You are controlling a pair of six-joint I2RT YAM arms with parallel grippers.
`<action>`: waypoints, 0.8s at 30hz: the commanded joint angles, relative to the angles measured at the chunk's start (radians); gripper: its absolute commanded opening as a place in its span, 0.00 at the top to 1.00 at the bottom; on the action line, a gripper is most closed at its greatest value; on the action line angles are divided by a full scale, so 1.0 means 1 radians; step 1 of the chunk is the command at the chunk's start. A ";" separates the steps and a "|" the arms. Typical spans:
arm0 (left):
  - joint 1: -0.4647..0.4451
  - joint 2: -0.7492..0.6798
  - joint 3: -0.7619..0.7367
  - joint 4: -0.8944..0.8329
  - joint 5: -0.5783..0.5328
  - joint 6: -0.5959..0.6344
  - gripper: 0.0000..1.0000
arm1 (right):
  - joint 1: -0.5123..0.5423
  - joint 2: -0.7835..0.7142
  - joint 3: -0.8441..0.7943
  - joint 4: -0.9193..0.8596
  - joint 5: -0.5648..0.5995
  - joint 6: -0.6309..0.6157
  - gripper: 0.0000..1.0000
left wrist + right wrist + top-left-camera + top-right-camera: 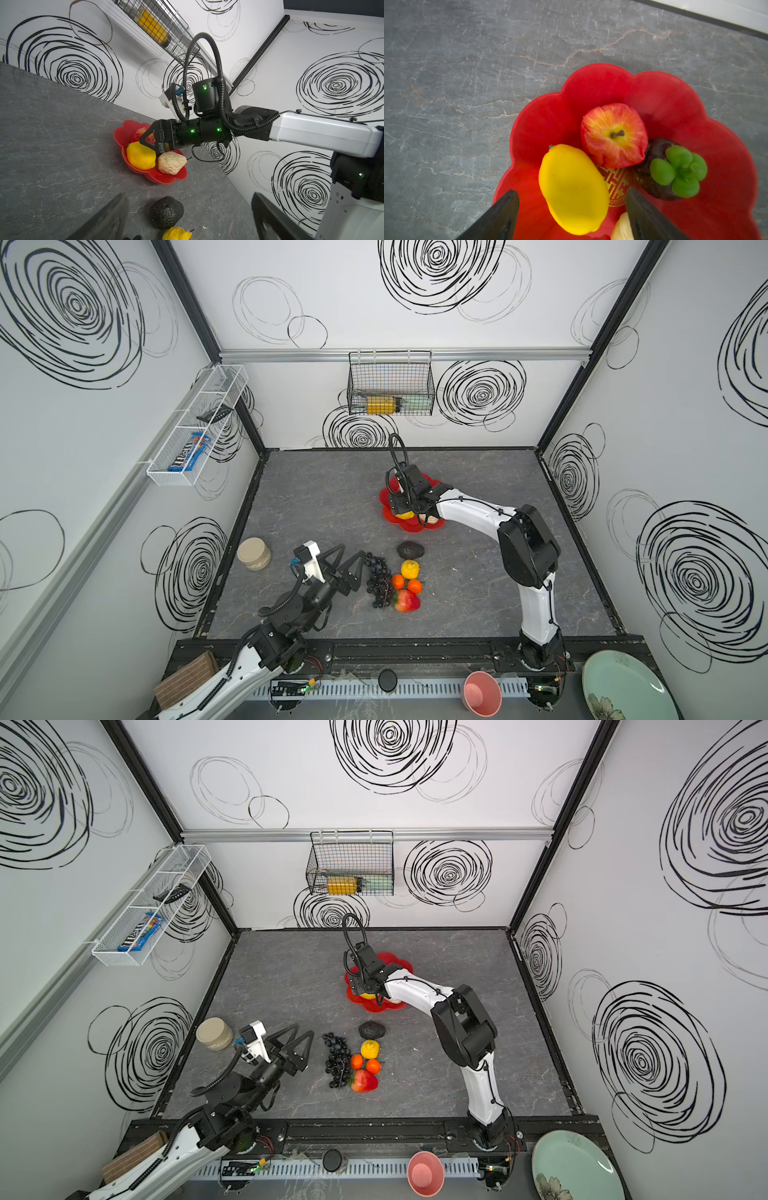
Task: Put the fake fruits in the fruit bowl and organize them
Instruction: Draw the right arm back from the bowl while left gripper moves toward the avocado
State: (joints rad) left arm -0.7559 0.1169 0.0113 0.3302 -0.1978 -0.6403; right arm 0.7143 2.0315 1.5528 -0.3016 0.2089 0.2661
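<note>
The red flower-shaped fruit bowl sits mid-table. It holds an apple, a mangosteen, a yellow lemon and a cream wrinkled fruit. My right gripper hangs open over the bowl, its fingers either side of the lemon lying there. On the table lie an avocado, a second lemon, two oranges, a strawberry and a grape bunch. My left gripper is open and empty just left of the grapes.
A beige lidded jar stands at the table's left edge. A pink cup and a pale green plate sit beyond the front rail. A wire basket hangs on the back wall, a white mesh shelf on the left wall.
</note>
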 commanded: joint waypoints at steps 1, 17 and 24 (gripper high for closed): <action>0.009 0.001 -0.104 0.036 0.014 -0.010 0.04 | 0.010 -0.002 0.001 -0.052 -0.032 0.025 0.15; 0.030 0.128 -0.034 0.008 0.044 -0.035 0.04 | 0.132 -0.370 -0.221 -0.118 -0.017 0.078 0.15; 0.031 0.370 0.164 -0.203 0.097 -0.043 0.04 | 0.170 -0.705 -0.499 -0.105 -0.037 0.156 0.15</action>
State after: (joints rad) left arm -0.7300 0.4286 0.0792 0.1921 -0.1360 -0.6704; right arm 0.8860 1.4200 1.1339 -0.3878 0.1776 0.3744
